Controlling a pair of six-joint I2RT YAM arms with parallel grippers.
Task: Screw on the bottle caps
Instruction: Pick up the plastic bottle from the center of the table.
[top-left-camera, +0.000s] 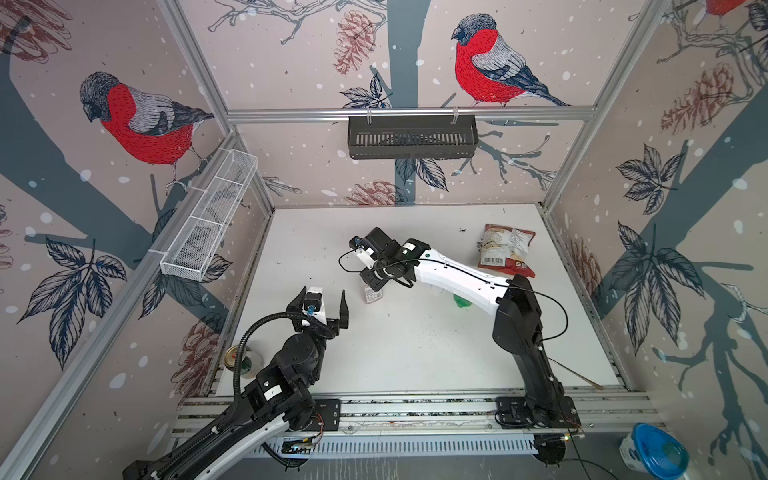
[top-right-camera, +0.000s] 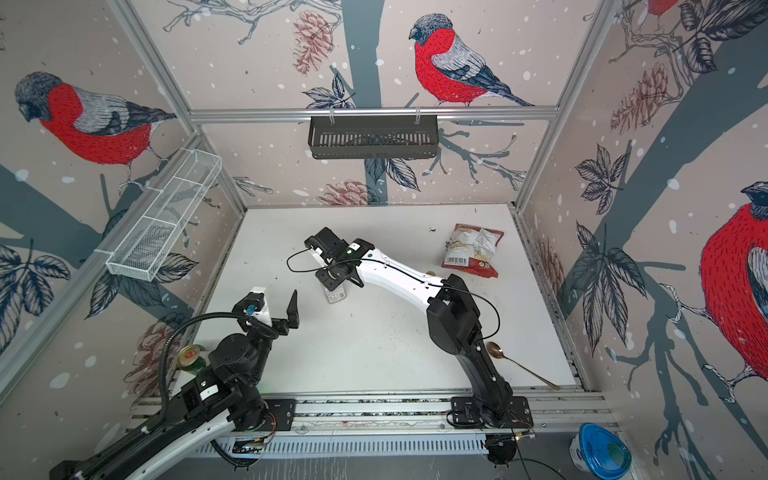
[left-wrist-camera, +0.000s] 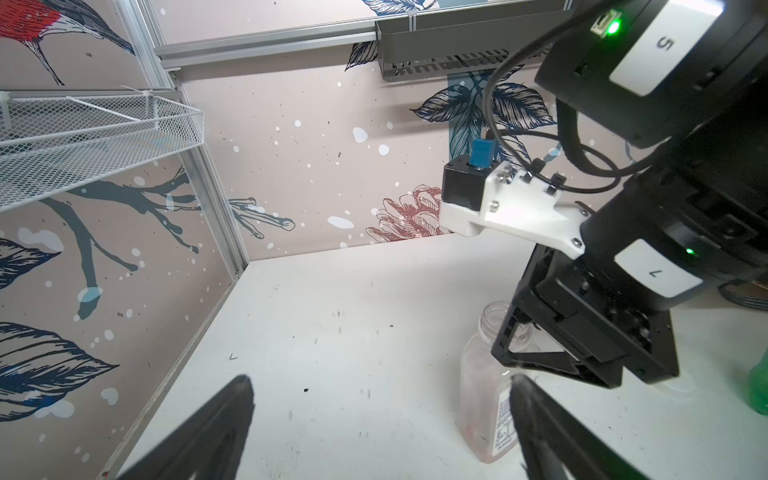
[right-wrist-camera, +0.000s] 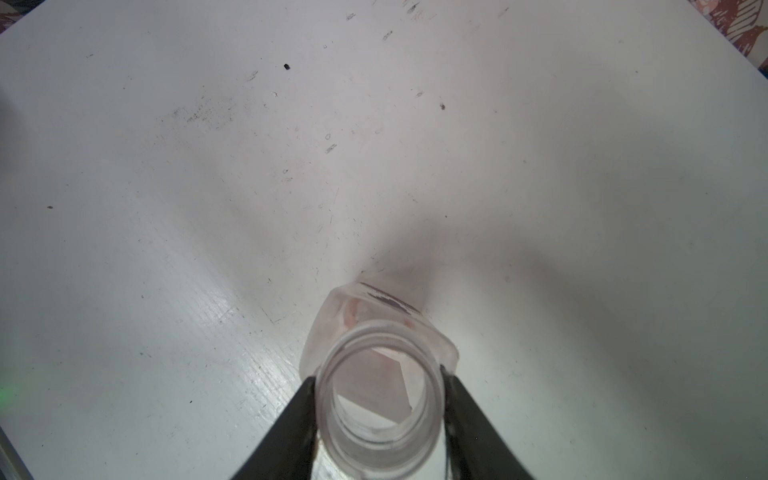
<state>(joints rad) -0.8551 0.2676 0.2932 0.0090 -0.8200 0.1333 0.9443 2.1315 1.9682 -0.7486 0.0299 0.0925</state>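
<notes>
Right now my right pincer (right-wrist-camera: 378, 374) straddles the threaded neck of the clear bottle (right-wrist-camera: 332, 316), a finger touching each side; it stands upright on the tabletop (right-wrist-camera: 208, 166), mouth uncapped, directly below my wrist. My left pincer (left-wrist-camera: 381, 378) gapes wide, empty, near it.
</notes>
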